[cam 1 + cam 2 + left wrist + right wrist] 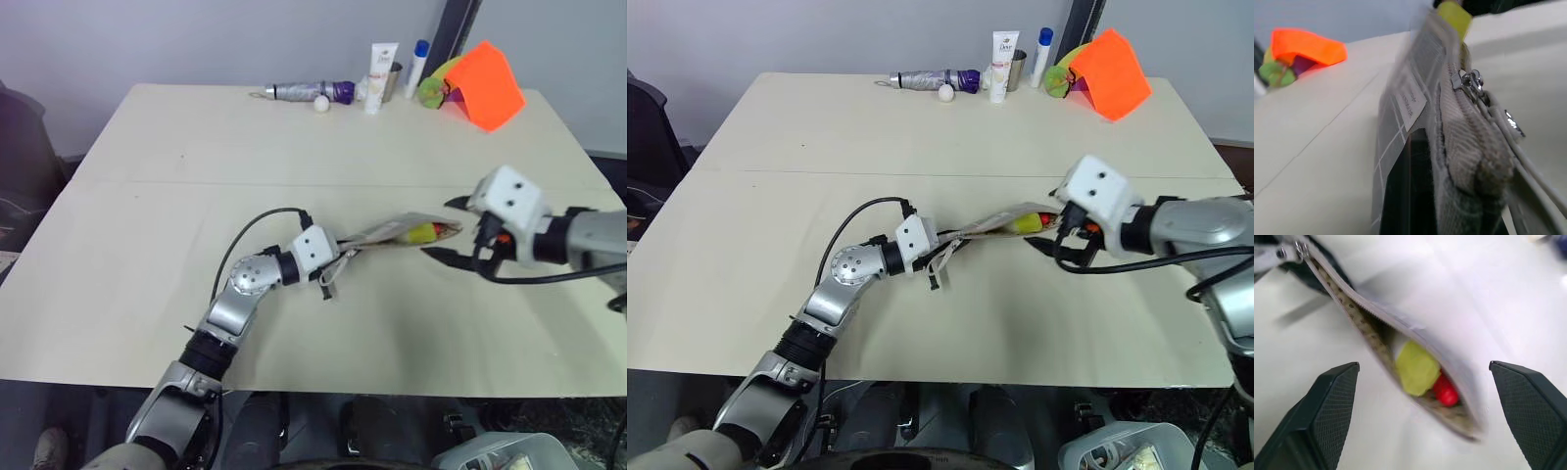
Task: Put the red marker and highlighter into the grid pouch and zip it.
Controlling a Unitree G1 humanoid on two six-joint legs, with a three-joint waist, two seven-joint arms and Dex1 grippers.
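Pale beige tabletop [147, 245] with a seam line running across it. Along the far edge there's a folded umbrella [309, 91], a small white ball [321, 102], a white tube [382, 73] standing up, a blue-capped white tube [418, 64] and a bright orange folded thing [485, 86].

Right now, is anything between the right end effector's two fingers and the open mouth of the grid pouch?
No. In the right wrist view the open right end effector faces the grid pouch across bare table.
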